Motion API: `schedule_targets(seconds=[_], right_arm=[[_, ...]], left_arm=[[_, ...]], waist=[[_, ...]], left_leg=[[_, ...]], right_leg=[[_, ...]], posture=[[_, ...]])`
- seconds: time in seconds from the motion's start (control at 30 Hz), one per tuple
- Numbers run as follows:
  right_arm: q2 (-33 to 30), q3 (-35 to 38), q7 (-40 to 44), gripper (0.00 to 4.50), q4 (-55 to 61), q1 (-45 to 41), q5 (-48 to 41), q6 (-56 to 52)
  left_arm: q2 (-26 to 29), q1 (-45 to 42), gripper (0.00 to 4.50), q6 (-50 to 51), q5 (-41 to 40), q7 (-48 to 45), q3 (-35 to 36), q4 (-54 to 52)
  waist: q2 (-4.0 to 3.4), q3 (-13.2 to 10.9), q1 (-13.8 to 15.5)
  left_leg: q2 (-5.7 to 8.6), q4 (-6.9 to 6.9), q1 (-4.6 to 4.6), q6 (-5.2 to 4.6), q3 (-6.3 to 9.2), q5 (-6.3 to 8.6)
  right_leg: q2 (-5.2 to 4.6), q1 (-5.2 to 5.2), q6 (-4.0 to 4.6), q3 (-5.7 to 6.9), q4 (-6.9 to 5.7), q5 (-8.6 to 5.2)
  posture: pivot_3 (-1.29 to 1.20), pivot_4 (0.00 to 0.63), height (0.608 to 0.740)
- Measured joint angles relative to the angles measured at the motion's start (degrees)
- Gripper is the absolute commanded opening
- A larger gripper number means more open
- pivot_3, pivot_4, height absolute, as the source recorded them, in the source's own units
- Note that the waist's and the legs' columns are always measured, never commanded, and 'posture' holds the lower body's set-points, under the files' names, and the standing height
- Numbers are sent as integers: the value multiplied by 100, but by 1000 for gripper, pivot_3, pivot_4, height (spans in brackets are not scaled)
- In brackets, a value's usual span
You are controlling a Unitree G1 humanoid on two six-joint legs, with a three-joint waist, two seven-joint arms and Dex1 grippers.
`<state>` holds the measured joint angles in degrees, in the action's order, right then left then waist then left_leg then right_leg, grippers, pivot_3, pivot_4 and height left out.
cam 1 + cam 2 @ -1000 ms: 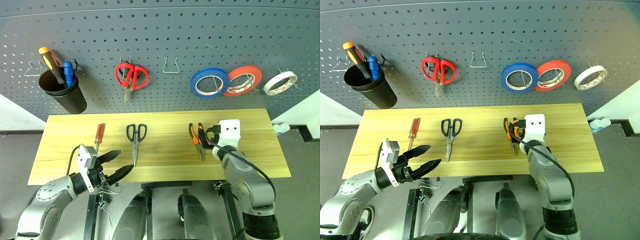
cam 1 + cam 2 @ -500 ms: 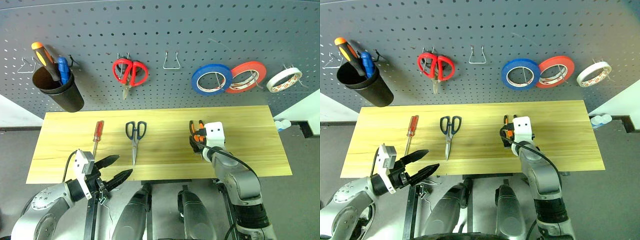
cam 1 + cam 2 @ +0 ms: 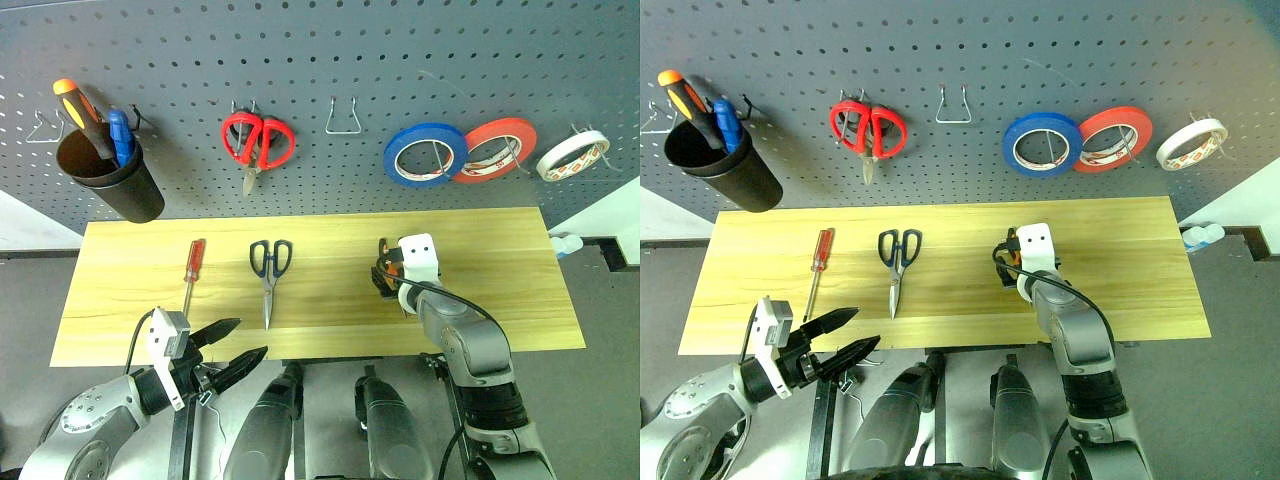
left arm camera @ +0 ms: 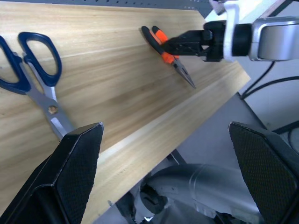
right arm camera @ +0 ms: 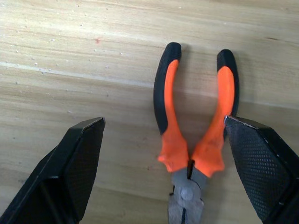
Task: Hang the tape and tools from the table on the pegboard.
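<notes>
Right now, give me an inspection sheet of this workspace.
Surface: table, wood, bare at the right end.
Job's things: pliers, scissors, screwdriver on table; tape on pegboard.
Clutter: red scissors, blue roll, red roll, cup on pegboard.
Grippers: left tool open, off the table's near edge; right tool open, astride the pliers.
Cables: black cable on right arm.
Surroundings: white bottle-like object beyond the table's right end.

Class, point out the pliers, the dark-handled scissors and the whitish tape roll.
pliers (image 5: 191, 154), right wrist view, orange handles by the pivot
scissors (image 3: 267, 292), left eye view, pivot
tape (image 3: 571, 156), left eye view, roll's band
</notes>
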<state>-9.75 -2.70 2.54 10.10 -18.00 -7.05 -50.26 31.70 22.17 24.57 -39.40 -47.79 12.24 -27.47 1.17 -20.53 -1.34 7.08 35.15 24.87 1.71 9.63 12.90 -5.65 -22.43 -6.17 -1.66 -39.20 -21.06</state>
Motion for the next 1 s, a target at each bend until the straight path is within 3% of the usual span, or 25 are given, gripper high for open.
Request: schedule_targets(seconds=[1.0], right_arm=[[-157,81,158,4268,-320,-64,246,-78]], left_arm=[[20,450,4500,42,-191,188,66,-410]], waist=[[17,-126,-2]], left_leg=[[0,9,47,24,-2,-14]], right_leg=[[0,-42,-1,3,-2,1]], posture=[[4,457,715]])
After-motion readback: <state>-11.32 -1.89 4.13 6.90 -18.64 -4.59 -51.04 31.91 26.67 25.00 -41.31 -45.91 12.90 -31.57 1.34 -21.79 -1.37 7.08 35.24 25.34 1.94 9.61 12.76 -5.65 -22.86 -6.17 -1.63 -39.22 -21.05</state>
